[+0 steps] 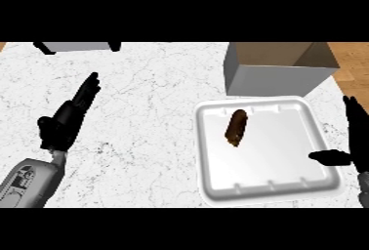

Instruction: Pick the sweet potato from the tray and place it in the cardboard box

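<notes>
Brown oblong sweet potato — in white foam tray; open cardboard box behind it. Right robot hand at tray's rim, left robot hand well apart — both wide, empty.

The wide middle of the bench lies bare between the left hand and the tray — open passage there. The sweet potato lies uncovered, with bare tray floor on every side, widest to its right. The cardboard box rises just behind the tray's far rim, its top open. The right hand, fingers straight, stands at the tray's right edge — thumb over the rim.
</notes>
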